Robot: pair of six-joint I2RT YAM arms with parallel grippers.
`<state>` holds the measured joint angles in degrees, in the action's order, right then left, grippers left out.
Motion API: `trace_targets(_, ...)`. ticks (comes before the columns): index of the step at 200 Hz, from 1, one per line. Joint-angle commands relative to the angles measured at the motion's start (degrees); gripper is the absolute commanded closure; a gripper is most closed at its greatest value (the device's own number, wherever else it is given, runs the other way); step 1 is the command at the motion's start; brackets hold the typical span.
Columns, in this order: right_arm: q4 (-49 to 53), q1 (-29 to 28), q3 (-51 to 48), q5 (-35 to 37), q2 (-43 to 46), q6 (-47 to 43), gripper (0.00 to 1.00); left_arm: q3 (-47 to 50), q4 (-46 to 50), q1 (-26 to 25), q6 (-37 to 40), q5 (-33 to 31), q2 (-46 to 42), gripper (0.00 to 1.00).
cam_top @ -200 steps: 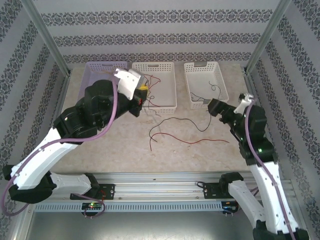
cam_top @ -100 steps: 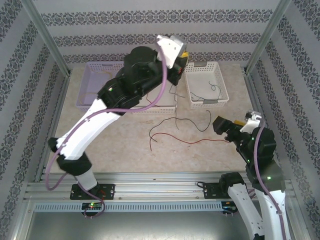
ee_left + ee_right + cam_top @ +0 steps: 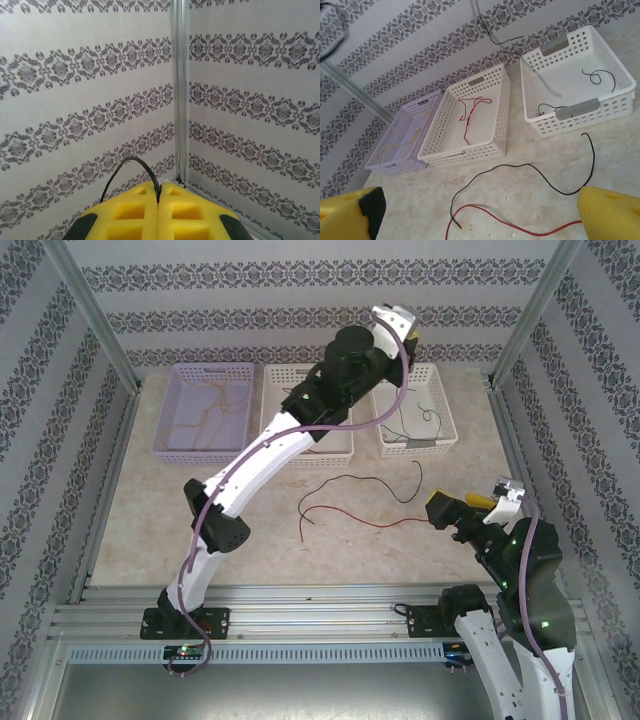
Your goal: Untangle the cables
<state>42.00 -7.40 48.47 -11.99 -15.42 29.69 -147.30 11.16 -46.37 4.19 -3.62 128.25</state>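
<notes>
1. Currently, left gripper [image 3: 159,194]: yellow jaws pressed together, pinching the held black cable [image 3: 127,161], which arches out of the seam and drops away to the left. In the overhead view the arm is stretched up high above the right white basket [image 3: 610,106], with the gripper facing the patterned wall corner.
2. Right gripper [image 3: 480,220]: yellow jaws spread wide with nothing between them, high over the right part of the table [image 3: 200,510].
3. Loose black cable [image 3: 520,169]: lies on the table in a long curve, its right end rising toward the front of the right white basket (contact cannot be made out).
4. Loose red cable [image 3: 520,227]: lies on the table just nearer than the loose black cable. Their left ends are close together, and whether they cross cannot be told.
5. Right white basket, contents: two short black cables [image 3: 594,76], lying apart.
6. Middle white basket [image 3: 470,155], contents: one red cable in basket [image 3: 467,112].
7. Purple basket [image 3: 395,165], contents: thin tan cables [image 3: 415,136]. The three baskets stand in a row along the far wall.
</notes>
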Motion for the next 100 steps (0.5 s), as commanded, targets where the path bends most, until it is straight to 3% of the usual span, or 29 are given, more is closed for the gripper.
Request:
trace_targets(1, 1.73, -0.43, 1.16, -1.82, 1.43, -1.94, 0.02, -2.56, -12.14, 0.49, 2.46, -1.67, 3.03, 1.00)
trace_targets(37, 2.40, -1.22, 1.07, -2.25, 2.38, -2.36, 0.02, -7.75, -14.63, 0.75, 3.28, -2.21, 10.64, 1.00)
trace_targets(100, 3.15, -1.83, -2.35, -3.38, 4.86, -1.13, 0.02, -7.29, -12.52, 1.01, 3.15, -4.41, 20.60, 1.00)
